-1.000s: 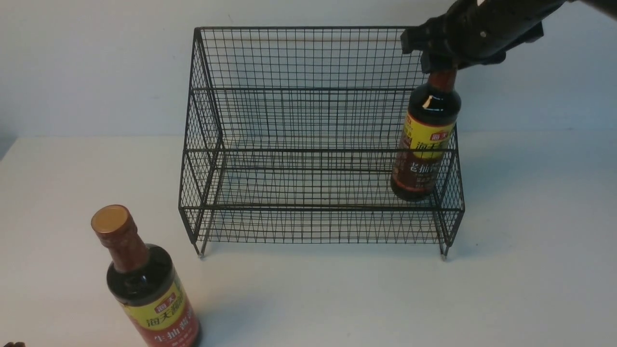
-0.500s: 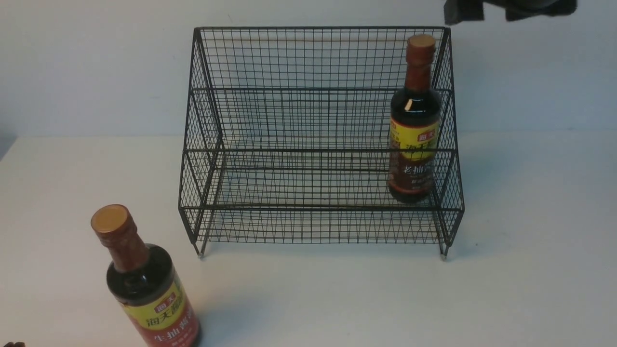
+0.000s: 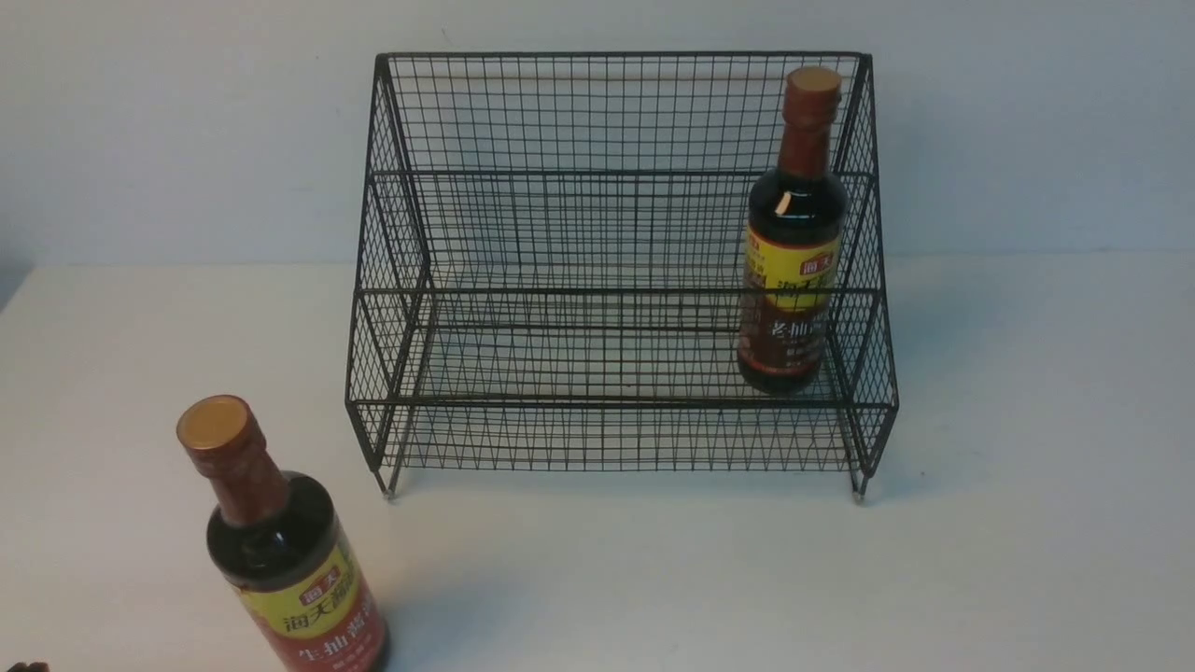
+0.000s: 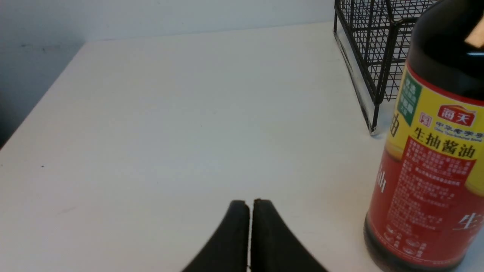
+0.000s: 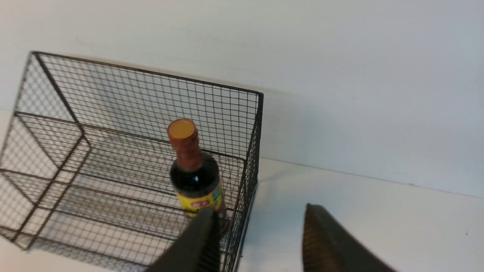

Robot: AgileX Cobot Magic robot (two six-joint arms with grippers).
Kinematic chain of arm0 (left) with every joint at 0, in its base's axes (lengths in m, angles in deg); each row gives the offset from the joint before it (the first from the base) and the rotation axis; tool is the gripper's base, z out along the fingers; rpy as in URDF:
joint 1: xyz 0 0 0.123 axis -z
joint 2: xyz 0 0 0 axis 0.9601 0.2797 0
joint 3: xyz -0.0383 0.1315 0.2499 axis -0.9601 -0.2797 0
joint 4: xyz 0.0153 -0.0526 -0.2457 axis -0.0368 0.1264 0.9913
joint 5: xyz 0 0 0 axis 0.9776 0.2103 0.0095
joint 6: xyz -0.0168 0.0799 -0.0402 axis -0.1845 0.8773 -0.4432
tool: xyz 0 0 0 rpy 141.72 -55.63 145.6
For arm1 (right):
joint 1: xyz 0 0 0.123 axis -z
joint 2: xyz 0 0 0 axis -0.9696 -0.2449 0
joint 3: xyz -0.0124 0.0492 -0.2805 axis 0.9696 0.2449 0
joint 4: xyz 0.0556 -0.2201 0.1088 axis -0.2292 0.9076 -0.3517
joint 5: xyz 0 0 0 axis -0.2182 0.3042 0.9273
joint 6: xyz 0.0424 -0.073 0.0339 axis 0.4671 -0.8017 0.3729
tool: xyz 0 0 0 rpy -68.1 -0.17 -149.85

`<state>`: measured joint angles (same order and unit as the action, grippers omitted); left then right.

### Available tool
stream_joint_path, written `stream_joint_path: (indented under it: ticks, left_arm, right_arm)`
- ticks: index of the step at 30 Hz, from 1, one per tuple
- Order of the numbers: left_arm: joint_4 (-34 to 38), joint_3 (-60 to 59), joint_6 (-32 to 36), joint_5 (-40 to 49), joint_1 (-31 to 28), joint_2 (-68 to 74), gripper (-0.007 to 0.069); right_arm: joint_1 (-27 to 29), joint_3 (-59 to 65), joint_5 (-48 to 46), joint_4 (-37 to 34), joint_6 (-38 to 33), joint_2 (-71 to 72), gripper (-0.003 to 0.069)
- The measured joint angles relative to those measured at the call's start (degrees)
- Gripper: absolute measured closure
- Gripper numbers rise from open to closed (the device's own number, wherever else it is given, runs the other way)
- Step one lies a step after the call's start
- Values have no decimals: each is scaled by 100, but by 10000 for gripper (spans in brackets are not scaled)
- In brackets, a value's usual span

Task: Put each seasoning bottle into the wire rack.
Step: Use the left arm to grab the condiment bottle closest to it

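Note:
The black wire rack [image 3: 616,280] stands at the back of the white table. The browner-label bottle [image 3: 794,243] stands upright on the rack's lower tier at its right end; it also shows in the right wrist view [image 5: 194,170]. The redder-label bottle [image 3: 280,551] stands on the table, front left of the rack, and looms close in the left wrist view [image 4: 431,151]. My left gripper [image 4: 248,204] is shut and empty, low over the table beside that bottle. My right gripper [image 5: 261,215] is open and empty, raised above and to the right of the rack [image 5: 124,162]. Neither gripper shows in the front view.
The white table [image 3: 1027,467] runs to a pale wall behind the rack. Its left edge shows in the left wrist view [image 4: 41,109]. The rack's front left foot [image 4: 373,130] stands close to the redder-label bottle.
My right gripper let go of the browner-label bottle's neck and rose up and out of the front view. The bottle settled upright and shifted slightly left.

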<state>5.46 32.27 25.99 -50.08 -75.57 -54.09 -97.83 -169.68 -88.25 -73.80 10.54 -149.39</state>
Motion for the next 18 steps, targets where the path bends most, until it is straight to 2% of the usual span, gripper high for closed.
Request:
stream_joint_path:
  ticks: [5,7,10,12,13,18]
  left_arm:
    - [0,0,0,0,0,0,629]
    - [0,0,0,0,0,0,629]
    - [0,0,0,0,0,0,629]
    - [0,0,0,0,0,0,629]
    - [0,0,0,0,0,0,629]
    - [0,0,0,0,0,0,629]
  right_arm:
    - [0,1004,-9,-237,-7,1309,610]
    - [0,1533,-9,-242,-14,1839,652]
    - [0,2866,65,-242,-16,2760,671]
    - [0,3583,435,-262,-16,3195,671]
    - [0,4326,978,-290,-21,3494,673]
    - [0,6274,3026,-394,-186,4241,673]
